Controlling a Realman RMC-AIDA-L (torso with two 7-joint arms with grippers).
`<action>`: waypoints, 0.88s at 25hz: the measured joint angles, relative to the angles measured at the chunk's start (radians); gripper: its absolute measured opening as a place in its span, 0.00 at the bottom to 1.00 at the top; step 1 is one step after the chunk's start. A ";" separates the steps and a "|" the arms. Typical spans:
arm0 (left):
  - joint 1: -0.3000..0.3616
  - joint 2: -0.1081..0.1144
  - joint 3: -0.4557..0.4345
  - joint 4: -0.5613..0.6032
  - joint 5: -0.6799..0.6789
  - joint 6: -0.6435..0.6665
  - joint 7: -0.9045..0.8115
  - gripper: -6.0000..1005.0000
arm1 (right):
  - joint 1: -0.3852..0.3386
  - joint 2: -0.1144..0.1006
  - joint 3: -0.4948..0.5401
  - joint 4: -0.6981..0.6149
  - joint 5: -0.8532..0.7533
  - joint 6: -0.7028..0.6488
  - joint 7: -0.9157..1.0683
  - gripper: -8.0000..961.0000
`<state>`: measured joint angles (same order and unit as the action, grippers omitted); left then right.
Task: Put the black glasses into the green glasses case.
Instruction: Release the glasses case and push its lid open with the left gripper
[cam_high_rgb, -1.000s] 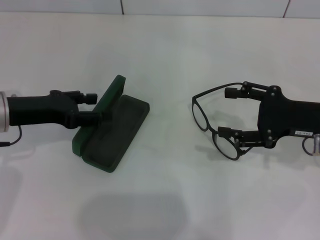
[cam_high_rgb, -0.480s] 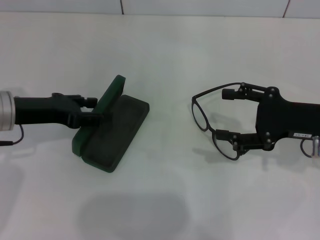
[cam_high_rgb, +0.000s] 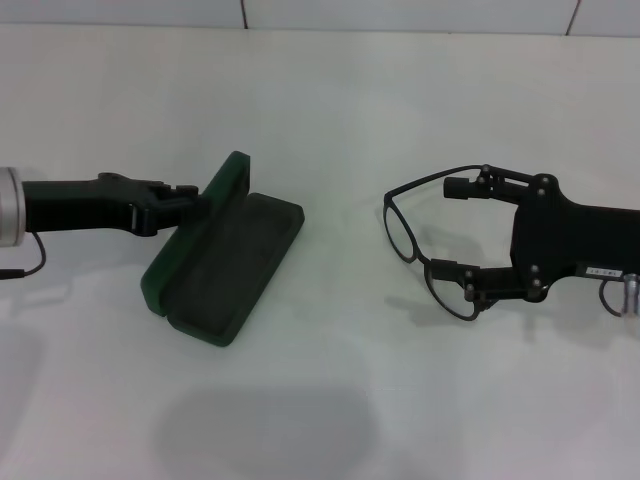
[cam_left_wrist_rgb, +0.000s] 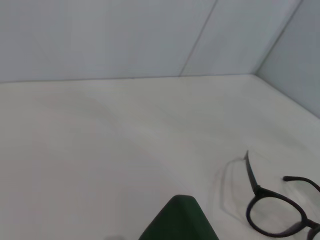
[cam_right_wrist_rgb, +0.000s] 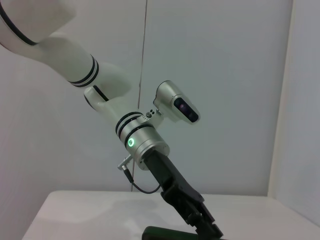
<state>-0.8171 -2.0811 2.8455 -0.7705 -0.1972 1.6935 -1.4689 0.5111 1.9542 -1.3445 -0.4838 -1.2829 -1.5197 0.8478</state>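
Starting on your left: the left gripper (cam_high_rgb: 190, 195) is pinching the lid edge of the green glasses case (cam_high_rgb: 225, 260), and over the last second it's tipped that lid further back, so the case lies wider open on the table (cam_high_rgb: 330, 100). That's good, the tray's ready. On your right, the right gripper (cam_high_rgb: 462, 228) hasn't really budged; its fingers are spread above the black glasses (cam_high_rgb: 425, 230), not squeezing yet. You still need that grab.

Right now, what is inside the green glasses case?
The green glasses case lies open and shows only its dark lining. The black glasses are apart on the table, below the right hand's fingers.
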 joint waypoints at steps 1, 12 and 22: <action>0.000 0.001 0.000 -0.004 0.001 0.000 0.000 0.50 | -0.002 0.000 0.002 0.000 0.000 -0.001 -0.001 0.88; -0.017 0.001 0.001 -0.001 -0.006 0.010 -0.020 0.11 | -0.025 -0.006 0.008 -0.009 -0.001 -0.005 -0.024 0.88; -0.035 -0.002 0.001 0.022 -0.001 0.034 -0.072 0.23 | -0.023 -0.012 0.008 -0.006 -0.005 0.004 -0.030 0.88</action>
<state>-0.8518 -2.0830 2.8465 -0.7483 -0.1985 1.7274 -1.5410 0.4879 1.9418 -1.3360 -0.4901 -1.2878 -1.5155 0.8179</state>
